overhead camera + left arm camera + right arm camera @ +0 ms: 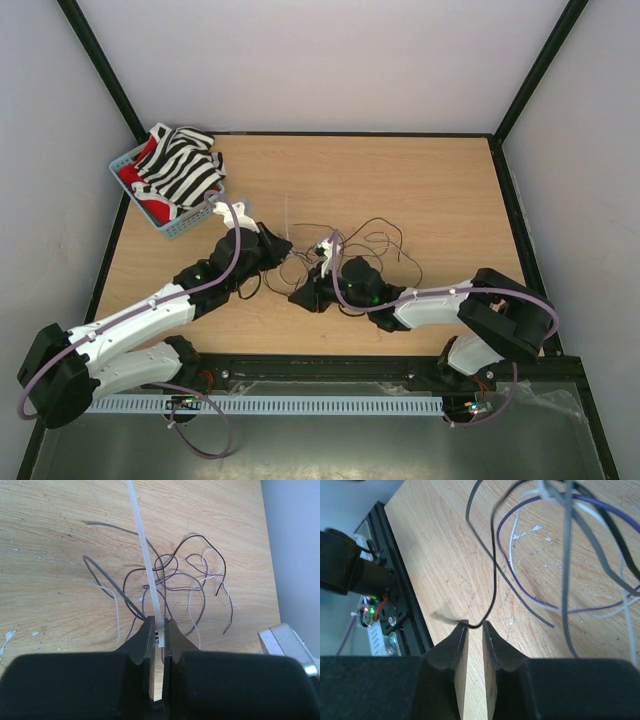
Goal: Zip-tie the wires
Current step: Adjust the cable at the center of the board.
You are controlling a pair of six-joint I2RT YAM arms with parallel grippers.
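Wires (345,240), top view: the loose tangle lies on the table (450,190) at mid-width, between the two arms. The left gripper (280,247) meets it from the left. The right gripper (303,293) sits just beside its near edge, pointing leftward. A pale zip tie (287,215) rises from the left fingers.

Left wrist view: the jaws are clamped on the zip tie (145,555) near one end. Its long axis runs straight away from the fingers, across the middle of the wires (175,575), which lie directly ahead and slightly right. The far end leaves the frame.

Right wrist view: the jaws stand slightly apart, with bare wood visible in the gap. One black wire (493,555) dips to the fingertips and crosses them; it does not appear pinched. The rest of the tangle lies ahead and to the right.

Assessment: the strap is already looped around the bundle, at the left fingers. The right arm is the free one.
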